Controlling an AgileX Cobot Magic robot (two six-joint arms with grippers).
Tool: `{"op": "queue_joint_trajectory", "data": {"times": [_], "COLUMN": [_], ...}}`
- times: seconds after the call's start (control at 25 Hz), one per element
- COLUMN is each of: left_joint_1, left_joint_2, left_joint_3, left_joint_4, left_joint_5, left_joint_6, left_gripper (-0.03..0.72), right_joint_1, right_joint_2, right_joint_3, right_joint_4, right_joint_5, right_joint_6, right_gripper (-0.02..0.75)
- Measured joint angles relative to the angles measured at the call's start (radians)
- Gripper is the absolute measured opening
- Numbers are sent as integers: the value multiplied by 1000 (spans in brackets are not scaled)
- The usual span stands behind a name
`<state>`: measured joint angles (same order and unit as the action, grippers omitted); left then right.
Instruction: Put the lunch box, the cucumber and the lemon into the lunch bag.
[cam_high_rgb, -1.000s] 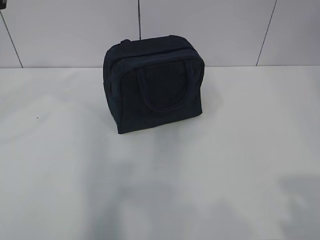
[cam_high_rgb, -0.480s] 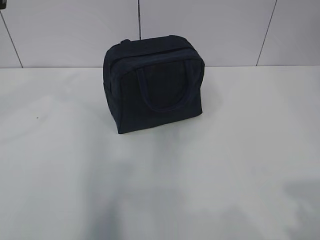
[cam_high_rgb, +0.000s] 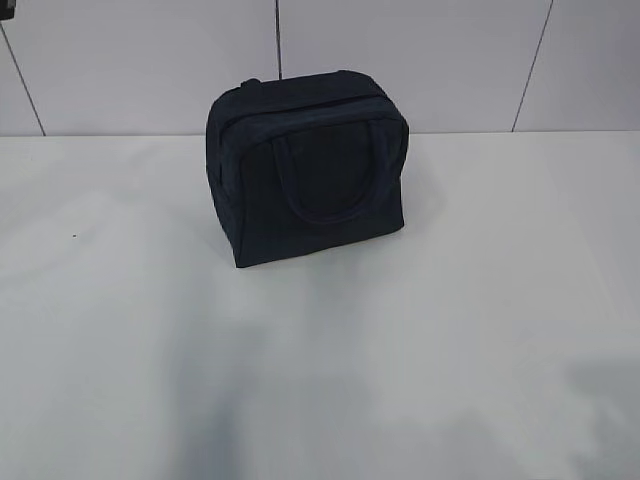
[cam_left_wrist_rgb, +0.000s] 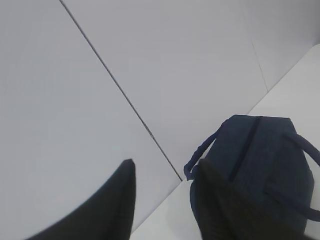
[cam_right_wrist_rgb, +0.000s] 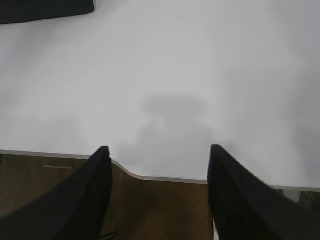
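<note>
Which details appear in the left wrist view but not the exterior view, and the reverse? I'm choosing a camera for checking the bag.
Left wrist only: the open left claw and the zipper line along the top of the boxy dark navy fabric lunch bag. Exterior only: the bag's whole front with a loop handle and the white table before it. Both: the upright bag, the panelled wall.

No readable text, labels or signs anywhere.

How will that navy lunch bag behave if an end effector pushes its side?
The lunch bag looks like soft fabric, so the wall probably dents first. It stands upright and boxy on the table, so it likely slides rather than tips. Its loop handle stands out from the front, probably floppy.
</note>
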<state>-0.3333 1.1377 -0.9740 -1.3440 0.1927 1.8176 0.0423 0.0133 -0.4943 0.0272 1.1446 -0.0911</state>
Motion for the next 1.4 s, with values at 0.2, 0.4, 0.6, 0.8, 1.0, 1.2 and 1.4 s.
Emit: {"op": "queue_joint_trajectory", "data": {"times": [0.2,0.4,0.6,0.8,1.0,1.2,1.4], "left_joint_1": [0,0,0,0,0,0,0], "left_joint_2": [1,6,7,7,7,7,7], "left_joint_3": [0,0,0,0,0,22,26], "left_joint_4": [0,0,-8,-34,-92,-7,377], "left_joint_5": [0,0,0,-2,-2,9,71], "left_joint_6": [0,0,0,-2,-2,-53,-432], "left_gripper": [288,288,288,288,288,288,288], "right_joint_1": [0,0,0,0,0,0,0], "right_joint_2": [0,0,0,0,0,0,0], "right_joint_3": [0,0,0,0,0,0,0], "right_joint_4": [0,0,0,0,0,0,0], "right_joint_5": [0,0,0,0,0,0,0], "right_joint_6": [0,0,0,0,0,0,0], "right_gripper": [458,457,457,458,457,457,457]}}
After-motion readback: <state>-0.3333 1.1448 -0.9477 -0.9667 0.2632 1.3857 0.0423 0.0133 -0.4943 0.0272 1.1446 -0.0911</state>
